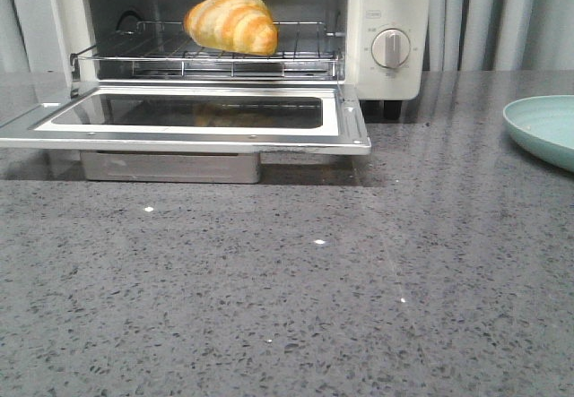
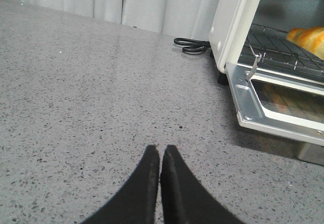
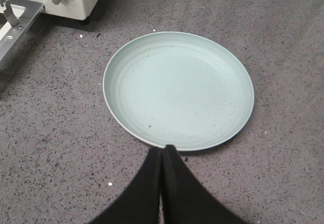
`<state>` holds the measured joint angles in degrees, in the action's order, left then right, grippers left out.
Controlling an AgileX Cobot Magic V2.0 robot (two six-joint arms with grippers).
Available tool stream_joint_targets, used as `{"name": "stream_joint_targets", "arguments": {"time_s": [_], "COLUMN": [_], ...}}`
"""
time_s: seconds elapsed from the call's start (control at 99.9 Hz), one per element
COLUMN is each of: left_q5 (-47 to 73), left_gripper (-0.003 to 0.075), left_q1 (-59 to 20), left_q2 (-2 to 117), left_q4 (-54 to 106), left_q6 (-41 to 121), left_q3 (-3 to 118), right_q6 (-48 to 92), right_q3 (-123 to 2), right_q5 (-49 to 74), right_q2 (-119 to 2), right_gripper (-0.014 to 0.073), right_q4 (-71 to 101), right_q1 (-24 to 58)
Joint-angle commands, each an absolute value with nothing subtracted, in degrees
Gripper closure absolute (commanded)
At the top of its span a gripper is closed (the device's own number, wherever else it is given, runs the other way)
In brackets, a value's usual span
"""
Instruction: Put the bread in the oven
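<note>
The bread point(image 1: 231, 22), a glossy golden-brown croissant with cream stripes, lies on the wire rack point(image 1: 305, 55) inside the cream-white oven point(image 1: 390, 21). The oven's glass door point(image 1: 350, 133) hangs open, flat over the counter. Part of the bread point(image 2: 310, 38) also shows in the left wrist view. My left gripper point(image 2: 160, 149) is shut and empty, over bare counter to the left of the oven point(image 2: 230, 27). Shut and empty too, my right gripper point(image 3: 162, 149) hovers at the near rim of a pale green plate point(image 3: 177, 87). Neither gripper shows in the front view.
The pale green plate point(image 1: 547, 128) sits empty at the right of the counter, beside the oven. A black power cord point(image 2: 192, 44) lies behind the oven's left side. A crumb tray point(image 1: 170, 166) sits under the open door. Curtains hang behind.
</note>
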<state>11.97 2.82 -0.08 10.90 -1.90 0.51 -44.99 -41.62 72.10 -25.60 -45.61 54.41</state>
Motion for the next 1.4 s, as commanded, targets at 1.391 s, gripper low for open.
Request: {"name": "stream_joint_targets", "arguments": {"time_s": [1.391], "left_q5": [6.97], "left_gripper": [0.0742], "left_q1": [2.87], "left_q2": [-1.62], "left_q4": [11.54], "left_q6": [-1.94], "left_q3": [2.1], "right_q6": [-39.53], "right_q3": [-42.59], "right_q5": [60.34], "right_q2": [-25.18], "right_gripper": [0.065], "right_q4": [-33.96], "right_q1": [43.71]}}
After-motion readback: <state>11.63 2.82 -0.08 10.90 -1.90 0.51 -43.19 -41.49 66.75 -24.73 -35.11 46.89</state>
